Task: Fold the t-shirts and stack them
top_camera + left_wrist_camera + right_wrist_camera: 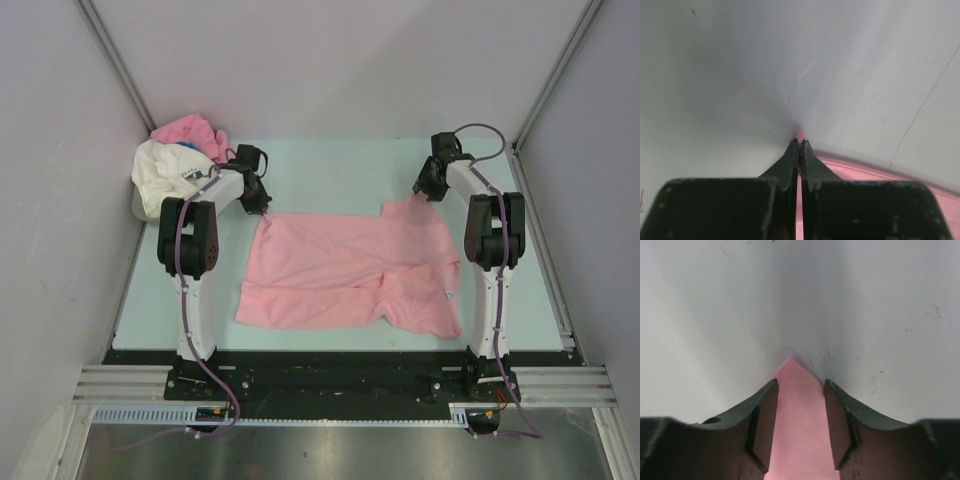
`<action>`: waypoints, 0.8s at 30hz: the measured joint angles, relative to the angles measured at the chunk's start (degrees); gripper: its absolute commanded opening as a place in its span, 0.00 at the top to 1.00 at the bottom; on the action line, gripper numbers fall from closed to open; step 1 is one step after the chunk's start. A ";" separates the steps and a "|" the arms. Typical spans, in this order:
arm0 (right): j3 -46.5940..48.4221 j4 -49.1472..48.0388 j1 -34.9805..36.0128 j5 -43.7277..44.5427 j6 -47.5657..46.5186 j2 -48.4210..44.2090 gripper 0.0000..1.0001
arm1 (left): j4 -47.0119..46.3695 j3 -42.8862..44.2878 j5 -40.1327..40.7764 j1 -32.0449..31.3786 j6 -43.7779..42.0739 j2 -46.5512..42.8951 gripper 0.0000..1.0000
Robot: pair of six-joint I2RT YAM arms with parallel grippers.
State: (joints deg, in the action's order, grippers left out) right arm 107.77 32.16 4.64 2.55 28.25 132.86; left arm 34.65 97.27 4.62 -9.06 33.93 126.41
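Top external view shows a pale green table (330, 165) boxed in by plain grey-white walls (330, 60), with metal rails (110, 60) running up the far corners. A pink tee (330, 265) lies spread at the table's middle. Its long axis runs left to right across the front of the arms, and a flap of cloth is doubled over at the near right. Which end is the neck I cannot tell. In the far left corner a white tee (160, 175) with a blue print is heaped with a second pink tee (190, 128), both crumpled. The left gripper (799, 142) is clenched on the pink tee's far left corner, a pink tip showing between its fingers. The right gripper (800, 381) stands with jaws apart astride the far right corner, not pinching it.
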 measured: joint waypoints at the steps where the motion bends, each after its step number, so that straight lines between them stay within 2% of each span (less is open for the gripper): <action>1: 0.00 -0.09 0.26 0.02 -0.17 0.09 0.54 | 0.00 0.00 0.00 0.00 0.00 0.00 1.00; 3: 0.00 -0.55 0.96 0.07 -0.07 0.22 0.57 | 0.00 0.00 -0.11 0.04 -0.02 0.00 1.00; 6: 0.04 -1.25 1.79 -0.04 -0.04 0.50 0.66 | -0.07 -0.07 -0.17 0.07 -0.02 -0.07 1.00; 9: 0.79 -1.36 2.12 -0.33 -0.04 1.14 0.79 | -0.13 -0.11 -0.28 0.11 -0.04 -0.09 1.00; 11: 1.16 -1.44 2.16 -0.44 0.09 1.55 0.93 | -0.13 -0.11 -0.28 0.11 -0.07 -0.09 1.00; 13: 1.36 -1.55 2.14 -0.50 0.11 1.75 1.00 | -0.15 -0.11 -0.31 0.11 -0.09 -0.09 1.00; 24: 1.53 -1.16 2.12 0.02 -0.79 1.38 1.00 | 0.68 -0.09 0.13 0.33 -1.05 -0.55 1.00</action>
State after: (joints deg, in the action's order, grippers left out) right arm 109.30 31.00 6.76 2.57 27.46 134.23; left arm 35.33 97.19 4.75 -8.73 32.88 125.86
